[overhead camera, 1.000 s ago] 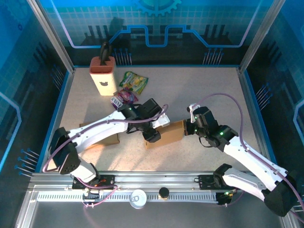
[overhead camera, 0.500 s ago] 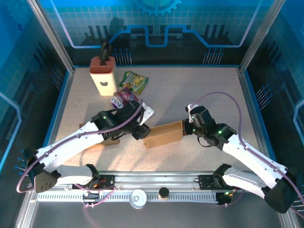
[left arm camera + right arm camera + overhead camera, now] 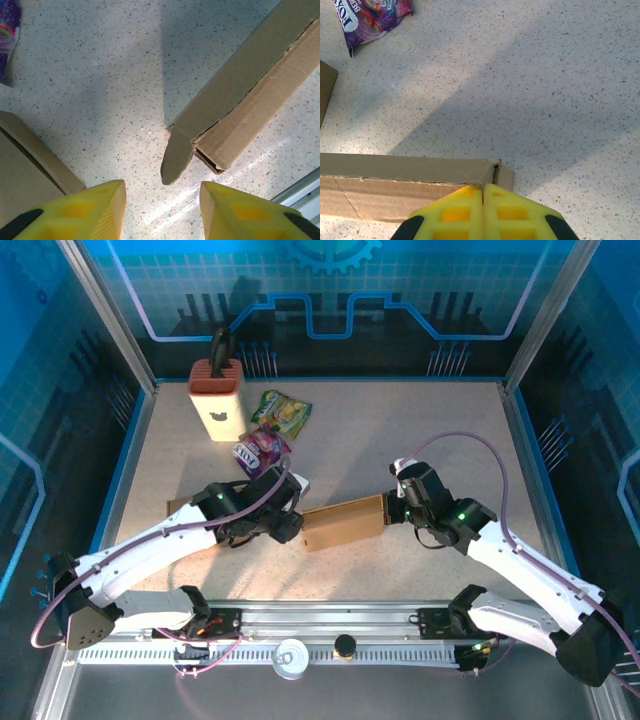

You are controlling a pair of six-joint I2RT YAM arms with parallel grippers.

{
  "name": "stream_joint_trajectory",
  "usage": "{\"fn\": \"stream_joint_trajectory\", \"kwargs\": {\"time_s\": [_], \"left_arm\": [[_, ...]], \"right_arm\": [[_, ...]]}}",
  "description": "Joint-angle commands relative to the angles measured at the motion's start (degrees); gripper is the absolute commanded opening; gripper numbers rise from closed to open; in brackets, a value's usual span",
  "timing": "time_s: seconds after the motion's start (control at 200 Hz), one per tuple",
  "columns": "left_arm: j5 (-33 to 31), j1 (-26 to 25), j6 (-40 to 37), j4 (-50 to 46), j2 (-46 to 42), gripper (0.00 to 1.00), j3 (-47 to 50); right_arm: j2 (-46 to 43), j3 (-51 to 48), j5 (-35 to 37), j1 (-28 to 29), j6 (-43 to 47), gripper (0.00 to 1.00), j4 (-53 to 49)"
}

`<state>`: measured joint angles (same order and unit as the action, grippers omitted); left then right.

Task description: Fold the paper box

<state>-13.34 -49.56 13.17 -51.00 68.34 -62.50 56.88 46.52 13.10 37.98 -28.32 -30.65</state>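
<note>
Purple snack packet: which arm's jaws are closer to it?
Left. The left arm has its jaws close to the purple snack packet; the right arm has its at the cardboard box, farther right.

We had one fixed camera above and behind the robot, looking down and forward over the whole table [image 3: 440, 430] from far off, its near edge at the bottom of the frame. From the left wrist we looked steeply down past the left gripper [image 3: 162, 205], very near the tabletop, with one end of the paper box [image 3: 250, 95] at upper right. From the right wrist we looked down past the right gripper [image 3: 483, 200], equally close, with the box's other end just ahead of it. All three views shared the box and the purple packet [image 3: 372, 17]. Both wrist views also caught an edge of the flat cardboard [image 3: 20, 170].
</note>
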Motion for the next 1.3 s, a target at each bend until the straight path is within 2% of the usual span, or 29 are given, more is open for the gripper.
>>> {"fn": "stream_joint_trajectory", "kwargs": {"time_s": [0.0, 0.94, 1.18, 1.295], "left_arm": [[-0.69, -0.27, 1.09, 1.14, -0.39, 0.42, -0.25], [-0.16, -0.38, 2.12, 5.16, 2.68, 0.08, -0.08], [1.76, -0.37, 7.82, 7.61, 2.84, 0.00, 0.76], [2.45, -0.45, 11.29, 8.29, 3.03, 0.00, 0.73]], "right_arm": [[0.20, 1.66, 0.88, 0.94, -0.69, 0.00, -1.88], [-0.50, 0.89, 0.83, 0.89, -1.03, 0.00, -1.78], [-0.96, 0.36, 1.30, 1.33, -1.97, 0.00, -1.34], [-0.97, 0.21, 2.07, 2.16, -2.37, 0.00, -1.24]]}}
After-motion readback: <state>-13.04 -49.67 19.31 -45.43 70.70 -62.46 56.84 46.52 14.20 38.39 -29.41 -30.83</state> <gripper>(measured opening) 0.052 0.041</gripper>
